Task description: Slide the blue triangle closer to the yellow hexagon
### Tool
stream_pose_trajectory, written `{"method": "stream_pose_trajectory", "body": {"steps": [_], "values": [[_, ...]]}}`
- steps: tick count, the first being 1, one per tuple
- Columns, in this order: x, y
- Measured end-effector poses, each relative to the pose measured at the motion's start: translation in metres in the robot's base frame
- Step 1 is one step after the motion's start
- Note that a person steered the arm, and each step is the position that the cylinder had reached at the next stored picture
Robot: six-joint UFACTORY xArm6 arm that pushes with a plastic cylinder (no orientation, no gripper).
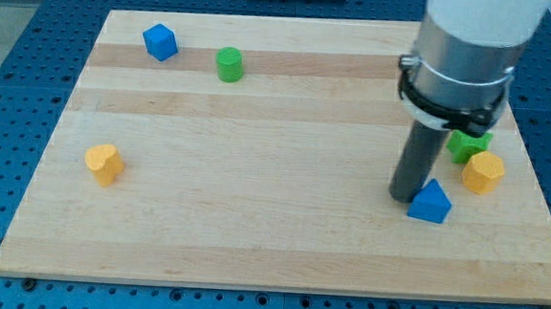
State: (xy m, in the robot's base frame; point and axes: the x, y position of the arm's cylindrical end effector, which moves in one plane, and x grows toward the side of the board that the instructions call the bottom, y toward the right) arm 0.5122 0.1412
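Observation:
The blue triangle (432,202) lies on the wooden board at the view's lower right. The yellow hexagon (483,172) sits just up and right of it, a small gap apart. My tip (406,195) rests on the board right against the blue triangle's left side. The rod rises from there into the arm's grey and white body at the view's top right.
A green block (468,144) lies partly hidden behind the arm, touching the yellow hexagon's upper left. A blue cube (160,42) and a green cylinder (229,64) sit at the top left. A yellow block (104,163) lies at the left. The board's right edge (542,190) is near the hexagon.

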Motion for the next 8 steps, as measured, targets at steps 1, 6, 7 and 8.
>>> {"method": "stream_pose_trajectory", "body": {"steps": [1, 6, 7, 8], "values": [[0.002, 0.000], [0.024, 0.020], [0.021, 0.039], [0.021, 0.056]]}}
